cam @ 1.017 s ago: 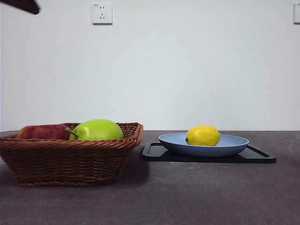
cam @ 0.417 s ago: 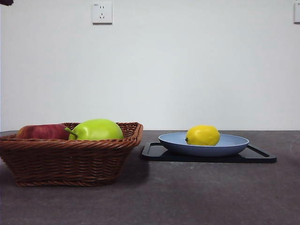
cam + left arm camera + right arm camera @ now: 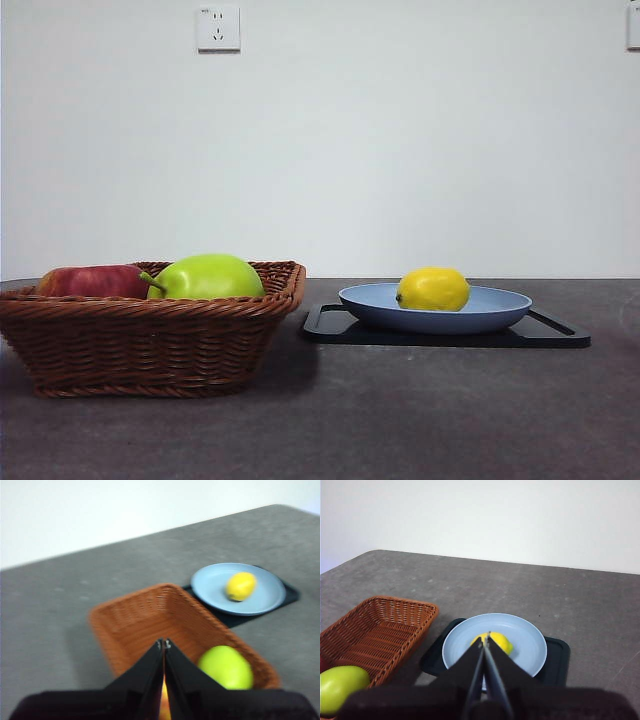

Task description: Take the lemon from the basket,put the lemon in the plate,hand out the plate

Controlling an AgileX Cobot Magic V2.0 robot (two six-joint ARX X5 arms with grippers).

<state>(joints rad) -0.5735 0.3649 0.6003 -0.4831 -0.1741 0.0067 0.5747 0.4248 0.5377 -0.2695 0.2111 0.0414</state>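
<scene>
The small bright yellow oval lemon (image 3: 433, 289) was seen lying in the wide round light-blue plate (image 3: 500, 312), which sat on a flat black tray (image 3: 560, 335) beside the brown woven wicker basket (image 3: 150, 345). The transfer was judged done; the plate hand-out was done too. Left gripper (image 3: 164, 647) and right gripper (image 3: 485, 642) were both pressed together, holding nothing, above the table. No readable writing was found.

no readable text, labels or numbers anywhere in view
</scene>
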